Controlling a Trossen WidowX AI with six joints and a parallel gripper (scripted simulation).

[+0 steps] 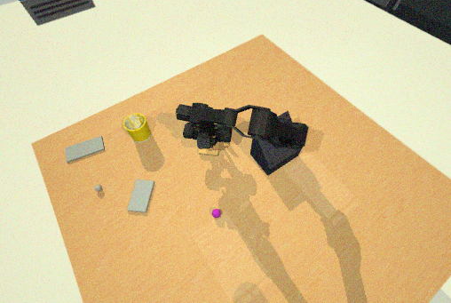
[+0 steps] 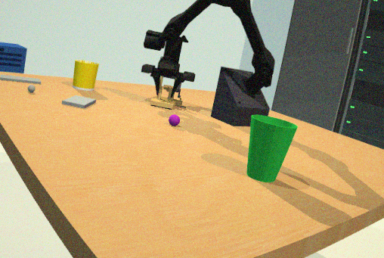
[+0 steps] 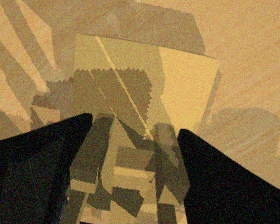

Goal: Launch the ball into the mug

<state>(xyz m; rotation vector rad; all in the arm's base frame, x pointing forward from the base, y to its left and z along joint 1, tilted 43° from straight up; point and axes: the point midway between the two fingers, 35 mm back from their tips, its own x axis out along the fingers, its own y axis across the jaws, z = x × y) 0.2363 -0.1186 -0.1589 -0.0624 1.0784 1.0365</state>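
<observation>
The light-wood catapult (image 1: 209, 152) (image 2: 162, 103) (image 3: 191, 80) appears to rest on the table, its base mostly hidden under the arm in the top view. My gripper (image 2: 165, 96) (image 3: 135, 128) points down over it, with its fingers against the outer sides of the catapult's two uprights, shut on it. The yellow mug (image 1: 138, 129) (image 2: 85, 76) stands upright beyond the catapult, on the side away from the arm's base. The purple ball (image 1: 216, 213) (image 2: 174, 120) lies on the table, apart from the catapult. The catapult's cup and arm are hard to make out between the fingers.
A grey slab (image 1: 141, 195) (image 2: 78, 101) lies near the mug, and another grey slab (image 1: 84, 149) (image 2: 20, 79) lies farther out. A small grey ball (image 1: 98, 187) (image 2: 31, 88) is near them. A green cup (image 2: 270, 150) stands near the table's front corner in the exterior view.
</observation>
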